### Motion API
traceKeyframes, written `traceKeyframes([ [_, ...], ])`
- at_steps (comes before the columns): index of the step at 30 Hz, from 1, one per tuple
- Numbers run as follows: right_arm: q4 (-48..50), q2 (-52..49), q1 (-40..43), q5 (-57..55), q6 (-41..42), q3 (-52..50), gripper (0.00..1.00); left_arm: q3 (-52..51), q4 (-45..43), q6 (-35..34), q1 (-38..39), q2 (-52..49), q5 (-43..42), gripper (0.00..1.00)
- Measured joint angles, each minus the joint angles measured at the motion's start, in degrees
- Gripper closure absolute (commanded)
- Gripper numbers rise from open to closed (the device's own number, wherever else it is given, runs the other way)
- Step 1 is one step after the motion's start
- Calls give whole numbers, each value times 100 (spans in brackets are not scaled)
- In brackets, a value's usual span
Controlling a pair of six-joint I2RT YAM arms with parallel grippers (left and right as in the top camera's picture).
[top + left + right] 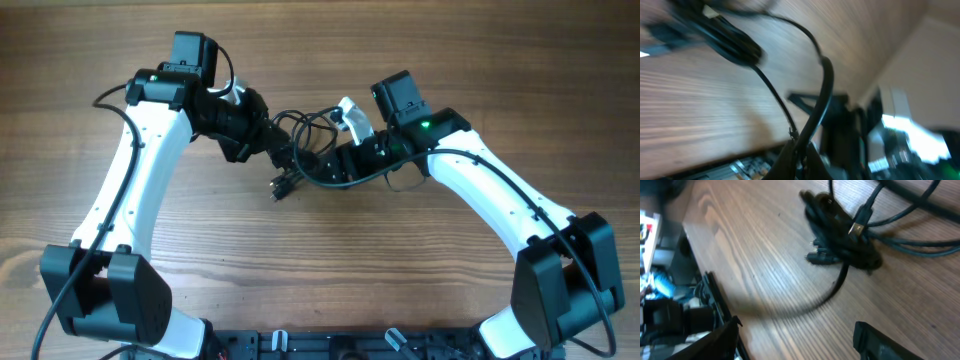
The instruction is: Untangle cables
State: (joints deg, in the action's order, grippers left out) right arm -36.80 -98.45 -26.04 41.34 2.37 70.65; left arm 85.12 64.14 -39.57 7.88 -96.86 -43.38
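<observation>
1. The cables [842, 245] lie bunched on the wooden table [765, 265], upper right of the right wrist view.
2. The left gripper [800, 155] pinches cable strands at bottom centre.
3. The right gripper [795, 340] gapes wide, holding nothing.

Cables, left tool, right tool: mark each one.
cables [837, 240], right wrist view, on the knotted bundle.
left tool [800, 156], left wrist view, between its fingertips.
right tool [800, 342], right wrist view, midway between its open fingers.

thin blk cables [842, 245] tangled, loose loops, centre
</observation>
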Motion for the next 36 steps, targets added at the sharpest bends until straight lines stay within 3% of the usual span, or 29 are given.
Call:
traceKeyframes([
  [3,208,2,0,-31,588,0,0,-2,-7,111,-17,0,-619,96],
  [8,612,11,0,66,1676,0,4,0,-46,179,-258,0,-1419,96],
  [10,691,11,-4,-31,1869,0,17,-2,-179,197,-306,0,-1519,96],
  [13,708,13,-7,-564,2096,0,51,-2,-385,203,-313,0,-1484,96],
  [15,708,13,-4,-975,2153,0,60,-2,-518,201,-310,0,-1408,96],
  [21,713,13,0,-1609,2249,0,57,-4,-1014,199,-160,0,-1056,96],
  [25,540,13,0,-1768,2271,7,40,-4,-1228,52,17,0,-914,96],
  [36,-1307,13,269,-3456,2192,26,25,-28,-2568,-1388,195,0,-1141,96],
])
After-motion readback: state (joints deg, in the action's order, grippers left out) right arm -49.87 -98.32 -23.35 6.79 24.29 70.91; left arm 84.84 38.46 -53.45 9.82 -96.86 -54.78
